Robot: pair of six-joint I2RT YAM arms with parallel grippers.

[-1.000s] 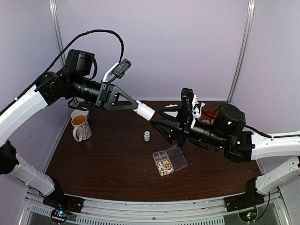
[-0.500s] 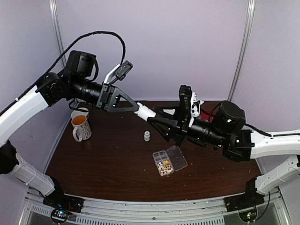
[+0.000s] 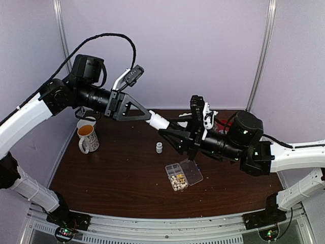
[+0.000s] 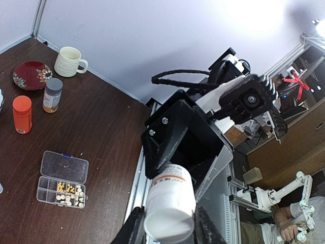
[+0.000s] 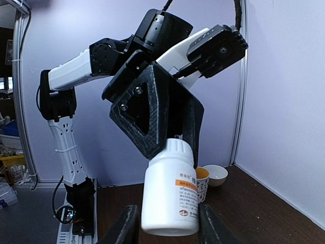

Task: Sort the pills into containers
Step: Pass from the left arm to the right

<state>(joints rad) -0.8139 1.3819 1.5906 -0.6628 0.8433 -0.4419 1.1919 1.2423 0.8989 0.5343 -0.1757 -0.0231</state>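
- White bottle (image 3: 158,121) hung in mid-air over the table (image 3: 111,178), clamped in the left gripper (image 3: 150,116).
- Right gripper (image 5: 167,224) had its fingers parted either side of that bottle's base, seemingly not pressing it.
- Pills (image 3: 177,180) lay in the clear box (image 3: 171,169), lid open, below the right arm.
- Little vial (image 3: 159,147) stood near the box; a mug (image 3: 87,137) was well apart.
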